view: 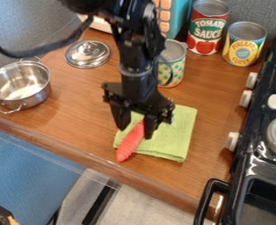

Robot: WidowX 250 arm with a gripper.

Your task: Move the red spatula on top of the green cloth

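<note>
And here the jaws are spread, a gap left between the two fingertips of the gripper (135,131), with nothing seen to be pinched. Into that gap the upper end of the red spatula (129,144) is pointed, set closer to the finger at the view's right; whether that finger is touched cannot be told. The long axis is slanted down toward the lower left of the view, so the spatula's width is more or less faced by the jaws: a fair line for a grip, it would seem, if a little centring is allowed. The arm (133,66) is brought in from the top edge, wrist low, gripper pointed down. Beneath, the green cloth (174,138) is only partly covered by the spatula; its lower end is laid past the cloth's near edge, on the wooden counter (76,121). Half the job, then, is left: a short shift toward the back is called for, and the cloth could be dragged along. Farther out, the patterned can (174,66) is stood behind, the steel pot (22,83) off left, the stove (255,154) at right.
</note>
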